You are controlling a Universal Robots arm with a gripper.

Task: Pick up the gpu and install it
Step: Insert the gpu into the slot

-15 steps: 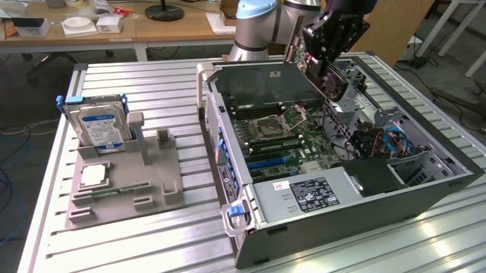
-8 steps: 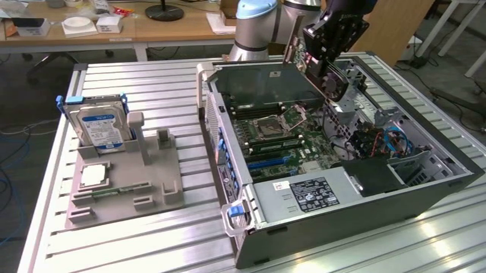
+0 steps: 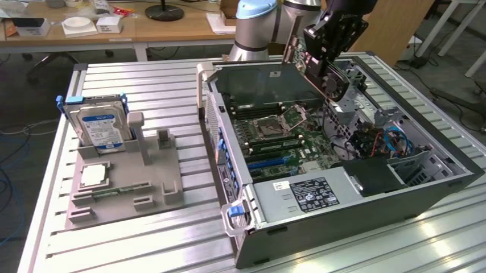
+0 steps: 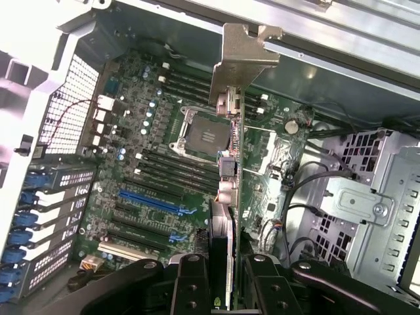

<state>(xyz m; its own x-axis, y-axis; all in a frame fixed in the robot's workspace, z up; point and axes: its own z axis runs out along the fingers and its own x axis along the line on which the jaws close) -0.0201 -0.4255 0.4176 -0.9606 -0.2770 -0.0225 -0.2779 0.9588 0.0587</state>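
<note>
The gpu [image 3: 333, 78] hangs tilted over the far part of the open computer case [image 3: 425, 190], clenched near its middle in the pincer [image 3: 334, 42]. In the wrist view both fingers [image 4: 190, 285] press on the card's faces, and I look along its thin edge to the metal end bracket [image 4: 241, 62] at the far end. Nothing of the card touches the board.

Below it lies the motherboard [image 4: 147, 138], with the processor socket [image 4: 203, 134] just beside the card's line. The long blue slot [image 4: 154, 203] is off to one side, nearer the row of blue clips [image 4: 26, 220] at the case's rear wall.

As I judge it, the card runs across the slot rather than along it, and the bracket does not face those clips, so the work in hand is alignment. I want the wrist turned until the bracket faces the rear openings and the card's lower edge is parallel to the slot, with the card upright rather than leaning. I would hold the grip firm, carry the card high over the socket and memory rows, and stay clear of the black cables [image 4: 298, 180].

Out on the table the hard drive [image 3: 99, 128] stands in the grey fixture [image 3: 152, 190], well apart from all this.
</note>
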